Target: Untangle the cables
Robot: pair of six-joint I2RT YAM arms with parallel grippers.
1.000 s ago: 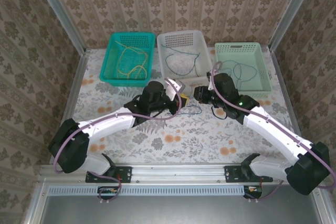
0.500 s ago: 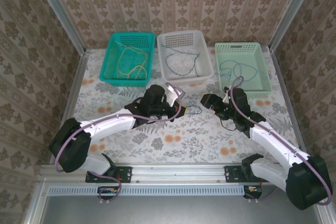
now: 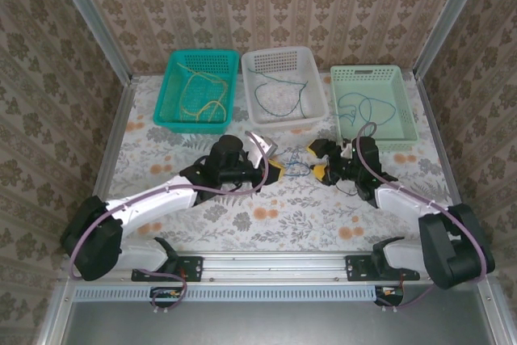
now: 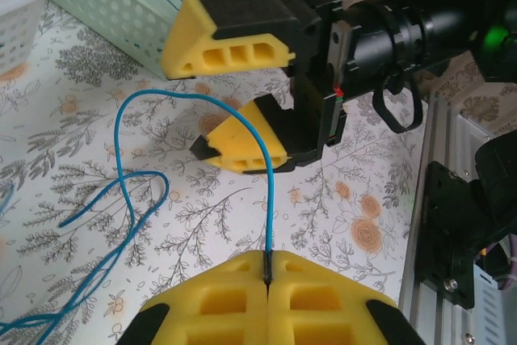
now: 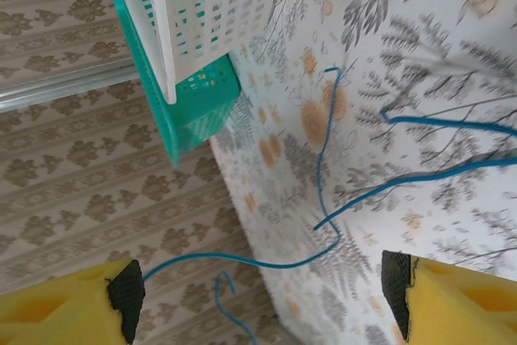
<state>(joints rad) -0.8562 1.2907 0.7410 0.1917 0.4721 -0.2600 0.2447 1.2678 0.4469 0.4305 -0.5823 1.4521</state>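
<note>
A thin blue cable lies in loose loops on the flowered table between my two grippers. My left gripper is shut on one end of it; in the left wrist view the yellow pads pinch the strand, which curves up and left. My right gripper faces it with jaws open, one finger on each side of the cable. Nothing is held between the right fingertips. Other cables rest in the baskets: yellow, green and dark blue.
Three baskets stand in a row at the back: teal, white and pale green. The pale green one is close behind the right gripper. The aluminium rail runs along the near edge.
My right gripper has opened and turned and come down over the table centre, ending opposite the left gripper. The left gripper stayed shut on the blue cable and shifted slightly.
</note>
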